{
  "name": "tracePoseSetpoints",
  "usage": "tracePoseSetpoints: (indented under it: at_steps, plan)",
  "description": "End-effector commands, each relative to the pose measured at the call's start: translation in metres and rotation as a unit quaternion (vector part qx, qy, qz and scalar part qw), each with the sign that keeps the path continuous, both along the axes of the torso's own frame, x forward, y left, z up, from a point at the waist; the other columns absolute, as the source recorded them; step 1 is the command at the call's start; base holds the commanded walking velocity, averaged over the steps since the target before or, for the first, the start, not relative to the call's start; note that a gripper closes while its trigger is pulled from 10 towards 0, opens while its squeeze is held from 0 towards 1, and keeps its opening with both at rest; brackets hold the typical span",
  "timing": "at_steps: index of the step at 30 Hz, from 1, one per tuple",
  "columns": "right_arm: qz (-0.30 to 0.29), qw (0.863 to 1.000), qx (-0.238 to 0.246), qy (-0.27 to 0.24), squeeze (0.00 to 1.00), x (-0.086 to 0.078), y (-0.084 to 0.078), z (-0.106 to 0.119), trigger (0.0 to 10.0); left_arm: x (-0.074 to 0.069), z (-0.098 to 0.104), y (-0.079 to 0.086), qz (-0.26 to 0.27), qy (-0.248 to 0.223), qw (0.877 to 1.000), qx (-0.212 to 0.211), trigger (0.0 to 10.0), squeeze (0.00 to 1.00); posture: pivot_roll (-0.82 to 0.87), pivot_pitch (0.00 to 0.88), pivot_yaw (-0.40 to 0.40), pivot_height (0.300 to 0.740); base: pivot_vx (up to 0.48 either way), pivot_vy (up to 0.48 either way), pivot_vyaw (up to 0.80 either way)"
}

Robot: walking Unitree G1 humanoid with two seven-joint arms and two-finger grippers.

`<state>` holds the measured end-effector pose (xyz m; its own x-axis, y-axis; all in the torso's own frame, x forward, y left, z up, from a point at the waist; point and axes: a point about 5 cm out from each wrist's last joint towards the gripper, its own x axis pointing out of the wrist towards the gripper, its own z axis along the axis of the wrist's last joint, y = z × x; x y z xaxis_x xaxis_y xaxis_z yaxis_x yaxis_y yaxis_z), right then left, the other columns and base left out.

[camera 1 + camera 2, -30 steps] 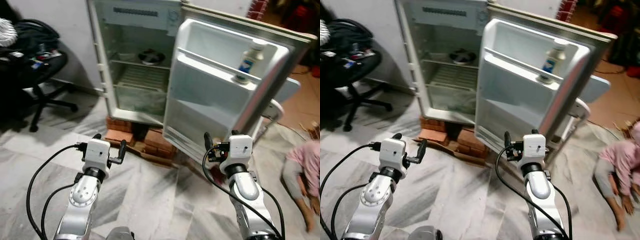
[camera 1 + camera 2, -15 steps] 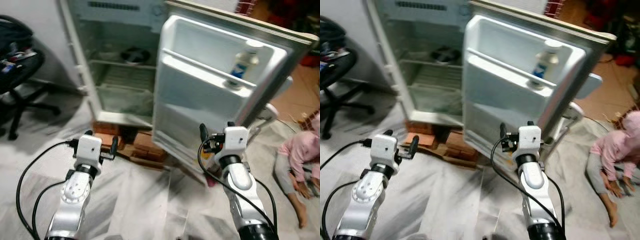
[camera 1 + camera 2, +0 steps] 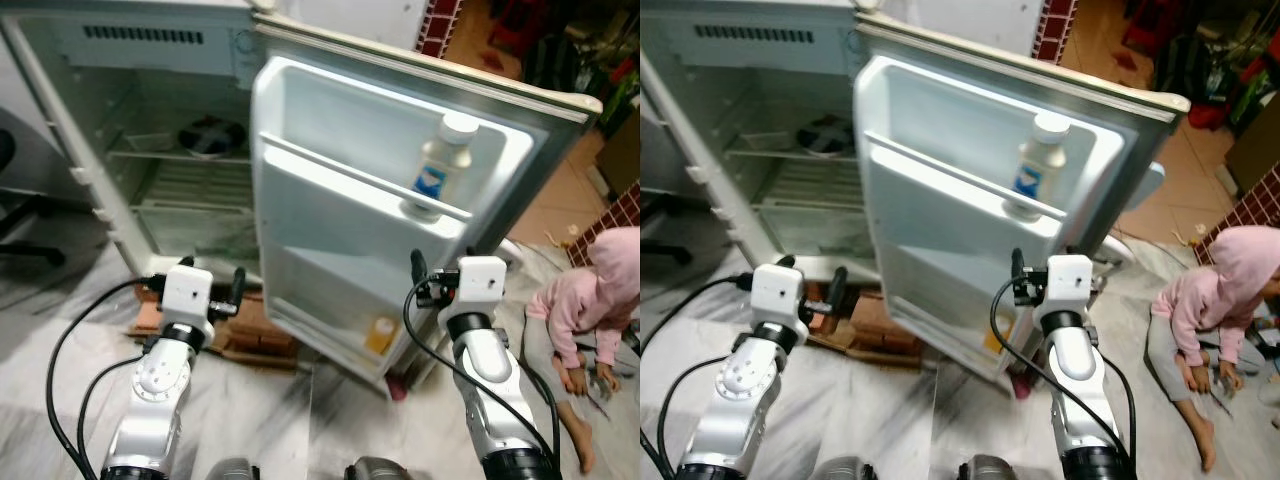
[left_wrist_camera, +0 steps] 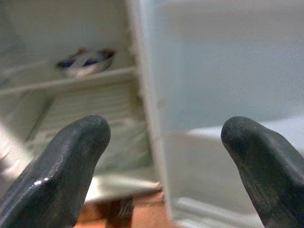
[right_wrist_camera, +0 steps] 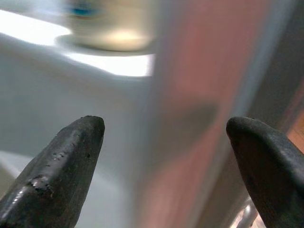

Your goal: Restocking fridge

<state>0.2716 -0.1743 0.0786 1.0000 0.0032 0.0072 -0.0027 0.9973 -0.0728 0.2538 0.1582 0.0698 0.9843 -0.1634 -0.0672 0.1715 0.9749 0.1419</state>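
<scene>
Robot has stepped closer to open fridge (image 3: 130, 150); door (image 3: 340, 240) now nearer. White bottle (image 3: 436, 165) on door shelf. Left pincer (image 4: 161, 142), right pincer (image 5: 164, 142) both wide open, empty. Restocking not begun.

The right gripper (image 5: 164, 166) has its two black fingers (image 5: 57, 175) spread wide, empty. Between them rises the fridge door (image 5: 57, 95) edge — a blurred white inner wall meeting a reddish-grey strip. At about eleven o'clock the base of a pale bottle (image 5: 111, 26) with a blue label sits on a shelf — out of focus
</scene>
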Motion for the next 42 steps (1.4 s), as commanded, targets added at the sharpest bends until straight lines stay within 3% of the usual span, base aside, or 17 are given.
tracePoseSetpoints:
  at_steps: [1,9,13,16,18,19,21,22,23,27,28,35,42]
  plan:
    - [-0.002,1.0,-0.002,-0.001,0.0,0.0,-0.003,0.001,10.0,-0.004,-0.002,-0.001,-0.004,0.003,1.0,0.007,10.0,0.0,0.08,0.04,-0.04,0.74,0.0,0.0,0.0]
    - [0.006,1.0,0.0,0.003,0.0,-0.001,-0.006,-0.001,10.0,-0.004,-0.001,-0.001,-0.006,0.0,1.0,0.007,10.0,0.0,0.08,0.042,-0.041,0.74,0.0,-0.273,0.0]
    - [0.084,0.995,0.043,0.027,0.0,-0.003,0.004,-0.006,10.0,-0.005,-0.001,-0.001,-0.005,0.0,1.0,0.006,10.0,0.0,0.08,0.045,-0.039,0.74,0.0,-0.294,0.0]
    - [0.211,0.971,0.086,0.075,0.0,-0.008,0.019,-0.013,10.0,-0.006,-0.002,0.0,0.0,0.004,1.0,0.006,10.0,0.0,0.08,0.046,-0.038,0.74,0.0,0.0,0.0]
    - [0.252,0.958,0.096,0.095,0.0,-0.012,0.023,-0.016,10.0,-0.007,-0.002,0.001,0.002,0.005,1.0,0.007,10.0,0.0,0.08,0.045,-0.038,0.74,0.0,0.0,0.0]
    - [0.252,0.958,0.096,0.095,0.0,-0.012,0.023,-0.016,10.0,-0.007,-0.002,0.001,0.002,0.005,1.0,0.007,10.0,0.0,0.08,0.045,-0.038,0.74,0.0,0.0,0.0]
    - [0.3,0.94,0.104,0.123,0.0,-0.018,0.027,-0.02,10.0,-0.007,-0.002,0.002,0.004,0.005,1.0,0.009,10.0,0.0,0.09,0.047,-0.038,0.74,0.0,0.0,0.0]
    - [0.3,0.94,0.104,0.123,0.0,-0.018,0.027,-0.02,10.0,-0.007,-0.002,0.002,0.004,0.005,1.0,0.009,10.0,0.0,0.09,0.047,-0.038,0.74,0.0,0.0,0.0]
    - [0.321,0.931,0.106,0.14,0.0,-0.021,0.027,-0.022,10.0,-0.008,-0.002,0.003,0.004,0.006,1.0,0.009,10.0,0.0,0.09,0.046,-0.04,0.74,0.0,0.0,0.0]
    - [0.385,0.9,0.083,0.185,0.0,-0.032,0.022,-0.031,10.0,-0.011,-0.004,0.005,0.005,0.012,1.0,0.015,10.0,0.0,0.1,0.045,-0.04,0.74,0.0,0.0,0.0]
    - [0.397,0.895,0.058,0.197,0.0,-0.033,0.016,-0.034,10.0,-0.013,-0.005,0.006,0.005,0.014,1.0,0.019,10.0,0.0,0.1,0.044,-0.039,0.74,0.0,0.0,0.0]
    - [0.33,0.917,-0.01,0.224,0.0,-0.017,-0.013,-0.04,10.0,-0.021,-0.012,0.012,0.011,0.028,0.999,0.023,10.0,0.0,0.1,0.046,-0.036,0.74,0.0,0.0,0.0]
    - [0.307,0.921,-0.051,0.232,0.0,-0.007,-0.025,-0.04,10.0,-0.021,-0.013,0.013,0.014,0.032,0.999,0.022,10.0,0.0,0.1,0.046,-0.036,0.74,0.0,-0.321,0.0]
